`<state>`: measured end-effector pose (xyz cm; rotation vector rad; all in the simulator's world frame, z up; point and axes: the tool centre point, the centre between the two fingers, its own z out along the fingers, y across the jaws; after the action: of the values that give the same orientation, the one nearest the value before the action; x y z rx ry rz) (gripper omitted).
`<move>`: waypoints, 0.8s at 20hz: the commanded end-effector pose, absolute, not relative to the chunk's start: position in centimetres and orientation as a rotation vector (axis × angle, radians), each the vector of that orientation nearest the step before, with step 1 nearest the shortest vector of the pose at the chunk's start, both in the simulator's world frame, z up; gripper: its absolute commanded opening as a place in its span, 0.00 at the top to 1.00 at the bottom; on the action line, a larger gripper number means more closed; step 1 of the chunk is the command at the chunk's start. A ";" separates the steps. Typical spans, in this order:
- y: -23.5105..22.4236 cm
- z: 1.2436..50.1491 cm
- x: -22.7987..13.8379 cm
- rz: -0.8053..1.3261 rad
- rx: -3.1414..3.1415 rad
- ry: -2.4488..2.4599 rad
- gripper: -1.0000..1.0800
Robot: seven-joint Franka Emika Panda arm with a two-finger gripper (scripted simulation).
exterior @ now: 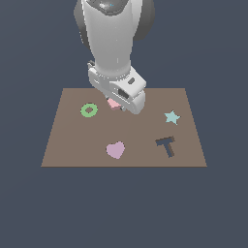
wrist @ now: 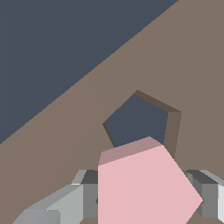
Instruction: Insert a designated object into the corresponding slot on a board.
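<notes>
We count one brown board [exterior: 123, 128] w/ five shaped items: one green ring [exterior: 89, 110], one mauve heart [exterior: 116, 150], one pale-teal star [exterior: 171, 116], one dark T-shape [exterior: 166, 145] (piece or slot, we cannot tell), and one light-pink pentagon block [wrist: 144, 186]. In the wrist view we see one pentagon slot [wrist: 140, 120] cut into the board, empty, dark inside. The claw [wrist: 142, 199] is closed on the pentagon block, fingers [wrist: 65, 205] pressing either side; block sits just above and beside the slot, partly overlapping its near edge, not inserted. In the exterior view the block shows beneath the wrist, near the ring.
</notes>
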<state>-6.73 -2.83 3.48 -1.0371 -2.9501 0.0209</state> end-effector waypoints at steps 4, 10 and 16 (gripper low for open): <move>-1.8 3.7 -7.6 0.011 -0.745 -3.043 1.00; -1.0 3.9 -8.3 0.005 -0.515 -3.095 1.00; -0.5 4.0 -8.8 0.001 -0.375 -3.118 1.00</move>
<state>-8.69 -0.58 3.98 -0.4078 -3.1132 0.0017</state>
